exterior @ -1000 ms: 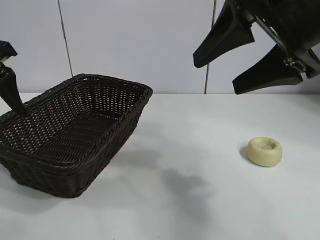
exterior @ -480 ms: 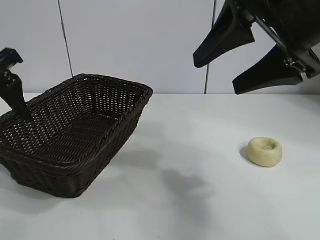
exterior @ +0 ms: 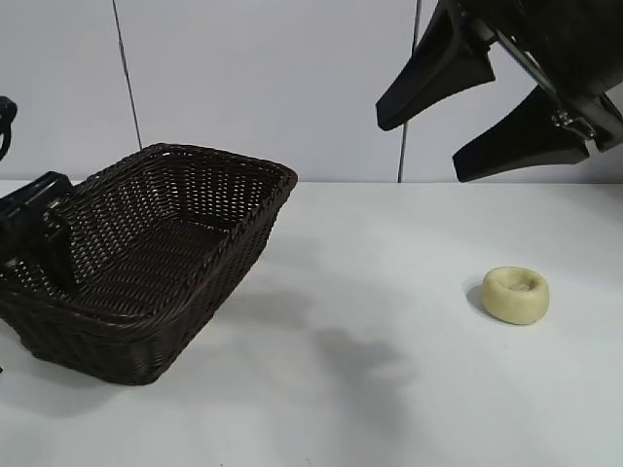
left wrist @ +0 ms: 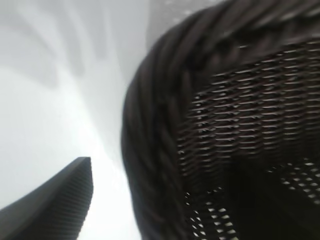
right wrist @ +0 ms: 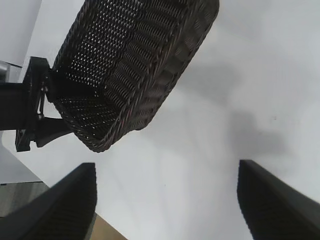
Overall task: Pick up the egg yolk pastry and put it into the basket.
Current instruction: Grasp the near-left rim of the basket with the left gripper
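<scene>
We saw the left gripper [exterior: 39,238] at the frame's left edge, fingers spread astride the basket [exterior: 209,199] rim, one finger inside. The right gripper [exterior: 487,102] hung upper right, wide apart, holding nothing. The egg yolk pastry [exterior: 515,294] lay on the table [exterior: 370,389], lower right.

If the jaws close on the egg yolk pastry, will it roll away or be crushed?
The egg yolk pastry lies flat on the table, low and wide, so it probably will not roll. It looks soft, with a dimpled top, so a hard squeeze may dent it. It is likely light.
</scene>
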